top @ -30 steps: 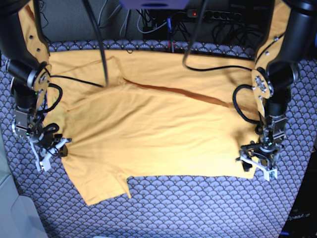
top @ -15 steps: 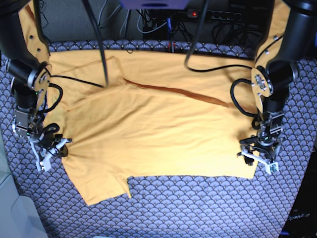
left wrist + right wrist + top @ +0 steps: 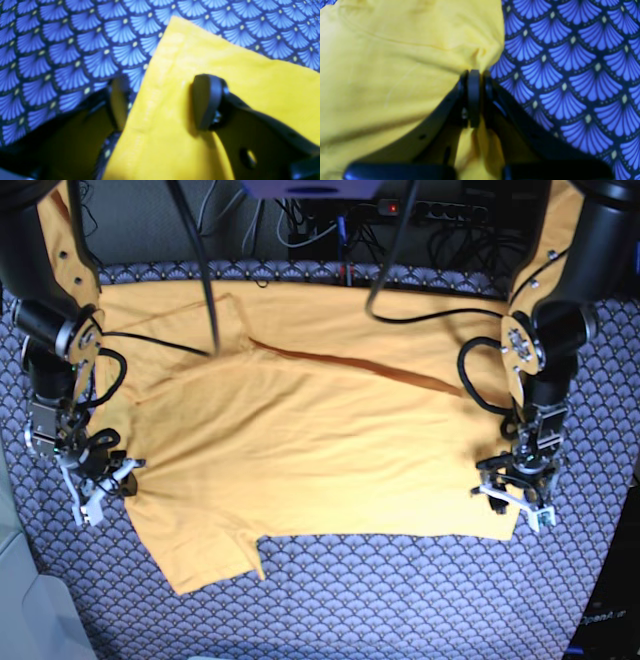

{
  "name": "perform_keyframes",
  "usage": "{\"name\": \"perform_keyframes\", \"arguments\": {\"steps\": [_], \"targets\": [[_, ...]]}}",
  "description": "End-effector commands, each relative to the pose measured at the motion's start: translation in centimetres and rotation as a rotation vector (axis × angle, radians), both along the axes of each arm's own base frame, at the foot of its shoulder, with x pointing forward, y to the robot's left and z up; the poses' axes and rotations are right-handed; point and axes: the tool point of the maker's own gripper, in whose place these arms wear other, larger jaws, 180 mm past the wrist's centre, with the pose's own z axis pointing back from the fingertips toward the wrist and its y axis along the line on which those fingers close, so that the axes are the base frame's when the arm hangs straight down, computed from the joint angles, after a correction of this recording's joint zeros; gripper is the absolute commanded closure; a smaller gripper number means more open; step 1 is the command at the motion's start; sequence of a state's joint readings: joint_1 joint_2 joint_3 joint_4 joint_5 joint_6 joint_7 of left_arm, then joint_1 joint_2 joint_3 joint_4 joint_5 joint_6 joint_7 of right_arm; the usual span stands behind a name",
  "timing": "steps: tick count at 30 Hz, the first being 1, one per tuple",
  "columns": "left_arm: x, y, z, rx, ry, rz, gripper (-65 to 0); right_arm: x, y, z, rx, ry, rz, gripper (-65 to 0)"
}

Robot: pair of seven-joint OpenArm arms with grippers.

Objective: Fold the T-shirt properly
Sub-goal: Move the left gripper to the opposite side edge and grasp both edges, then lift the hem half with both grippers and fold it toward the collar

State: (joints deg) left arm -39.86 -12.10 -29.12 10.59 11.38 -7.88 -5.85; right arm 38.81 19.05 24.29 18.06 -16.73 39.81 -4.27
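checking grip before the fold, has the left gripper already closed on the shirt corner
No: in the left wrist view the left gripper straddles the T-shirt corner with its fingers visibly apart.

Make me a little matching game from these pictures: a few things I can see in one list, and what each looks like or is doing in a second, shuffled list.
Things:
1. T-shirt
2. patterned cloth
3. right gripper
4. left gripper

States:
A. jaws apart, one on each side of a shirt corner
B. blue with scallop shapes, lying under everything
C. yellow-orange, spread out flat
D. jaws pinched shut on bunched shirt fabric

Pairs: 1-C, 2-B, 3-D, 4-A
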Motion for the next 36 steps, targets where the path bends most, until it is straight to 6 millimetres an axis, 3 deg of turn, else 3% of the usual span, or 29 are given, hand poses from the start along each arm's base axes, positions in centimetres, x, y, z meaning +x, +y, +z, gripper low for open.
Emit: {"name": "perform_keyframes", "arguments": {"steps": [1,5,7,15,18,23,25,30,36], "targets": [[1.4,0.3,2.0,0.007,-0.049,0.003,-28.9,1.6,-1.0,2.3,-0.008,-0.067,-0.013,-1.1],[1.4,0.4,2.0,0.008,-0.049,0.004,-6.7,1.6,-1.0,2.3,-0.008,-0.067,-0.013,-1.1],[1.3,0.5,1.9,0.008,-0.043,0.004,0.0,1.6,-1.0,2.3,-0.008,-0.067,-0.013,-1.1],[1.3,0.7,1.9,0.007,-0.029,0.007,0.0,1.6,-1.0,2.4,-0.009,-0.068,-0.014,-1.0],[0.9,0.6,1.2,-0.006,0.027,0.002,0.0,2.1,-1.6,3.4,-0.030,-0.098,-0.017,-0.8],[0.8,1.9,2.5,0.025,0.026,0.013,0.0,1.4,-2.7,4.0,-0.098,-0.118,-0.016,-0.8],[0.5,1.1,2.6,0.020,0.027,-0.019,0.0,0.7,-3.1,3.7,-0.123,-0.105,-0.015,-0.8],[-0.3,-0.5,5.0,0.064,0.005,-0.078,0.0,-0.4,-2.9,3.9,-0.184,-0.124,0.003,-0.8],[-1.8,-0.6,6.7,0.107,-0.004,-0.074,0.0,-2.0,-2.9,4.4,-0.270,-0.114,0.018,-0.8]]}}
